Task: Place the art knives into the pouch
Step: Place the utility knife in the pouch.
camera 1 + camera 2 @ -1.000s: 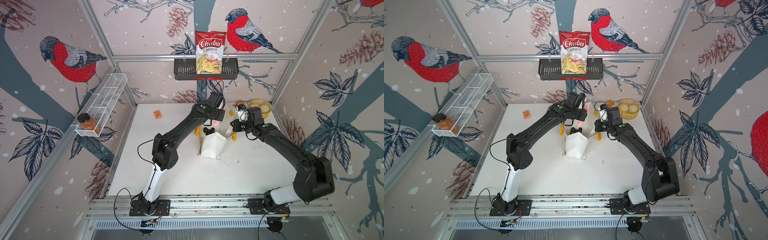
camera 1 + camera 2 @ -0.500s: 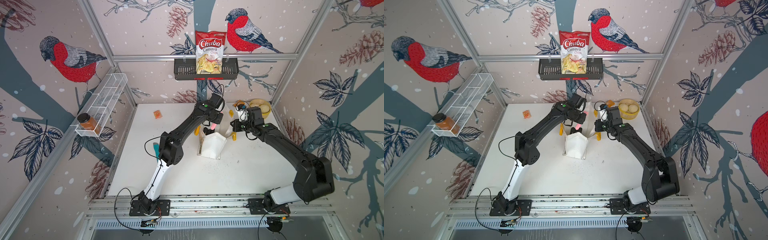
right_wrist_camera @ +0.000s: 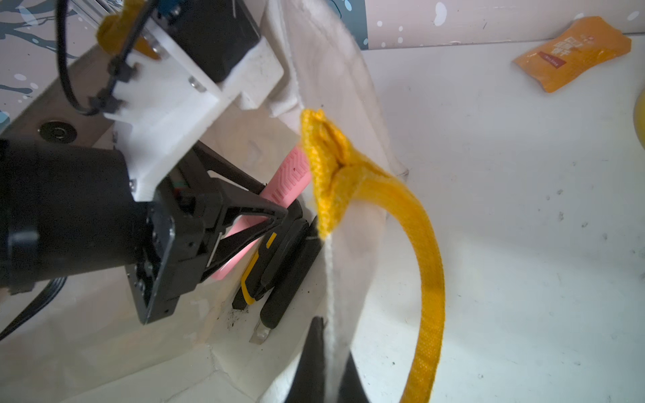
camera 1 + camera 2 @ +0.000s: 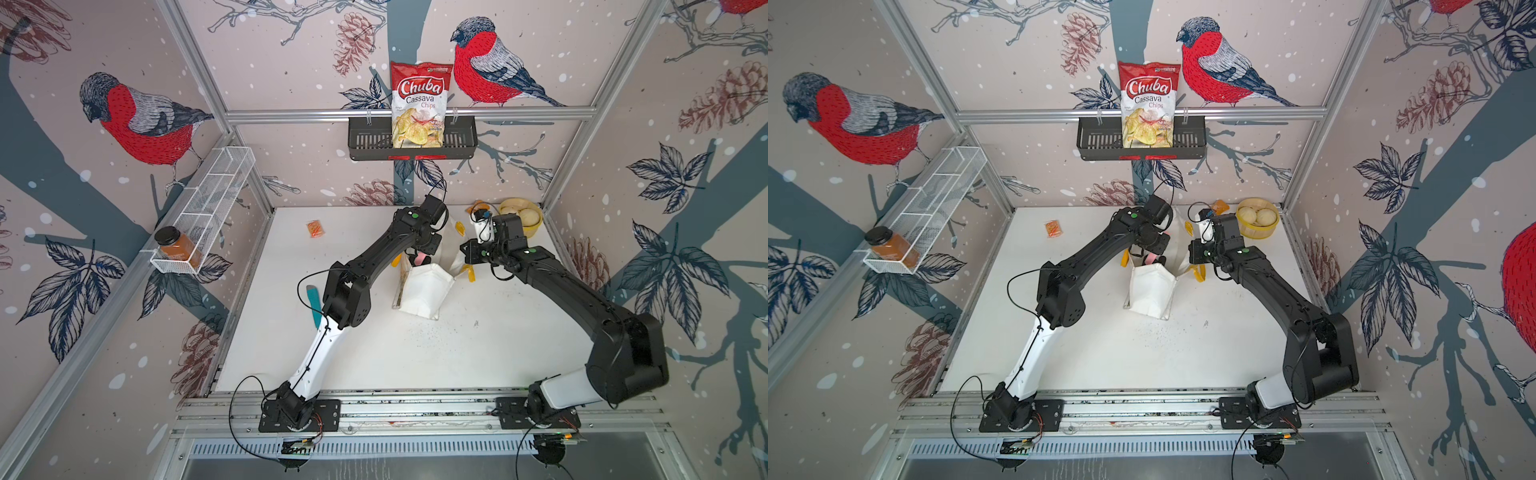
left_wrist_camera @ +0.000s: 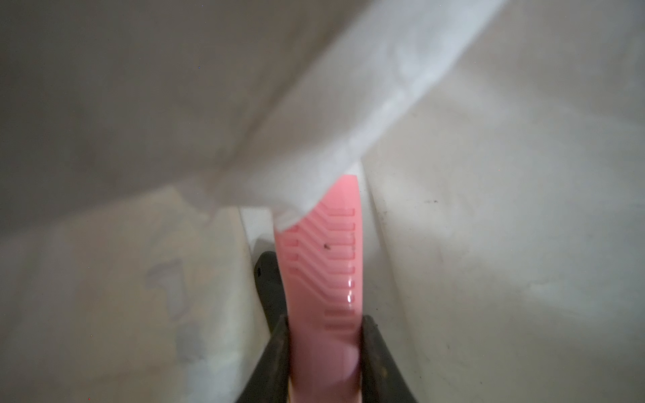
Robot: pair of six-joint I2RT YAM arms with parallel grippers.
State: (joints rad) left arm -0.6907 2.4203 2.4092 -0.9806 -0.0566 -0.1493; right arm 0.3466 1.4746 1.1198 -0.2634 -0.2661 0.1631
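The pouch (image 4: 424, 291) (image 4: 1150, 291) stands open at the table's middle, white fabric with a yellow handle (image 3: 429, 279). My left gripper (image 5: 324, 321) (image 3: 279, 209) reaches down into its mouth, shut on the pink art knife (image 5: 323, 265) (image 3: 289, 179) (image 4: 420, 259). A fold of the fabric covers the knife's far end in the left wrist view. My right gripper (image 3: 330, 335) is shut on the pouch's rim (image 3: 335, 279), holding that side up. Two dark cutters lie inside the pouch, one with yellow trim (image 3: 268, 265) and one black (image 3: 289, 286).
A teal cutter (image 4: 314, 303) lies on the table beside the left arm's elbow. An orange packet (image 4: 315, 228) sits at the back left. At the back right are a yellow bowl of buns (image 4: 521, 216) and an orange sachet (image 3: 576, 52). A chips bag (image 4: 419, 104) hangs on the back wall.
The left arm's elbow has swung to the right, uncovering the teal cutter. The pink knife has sunk a little deeper into the pouch's mouth. The right arm has not moved.
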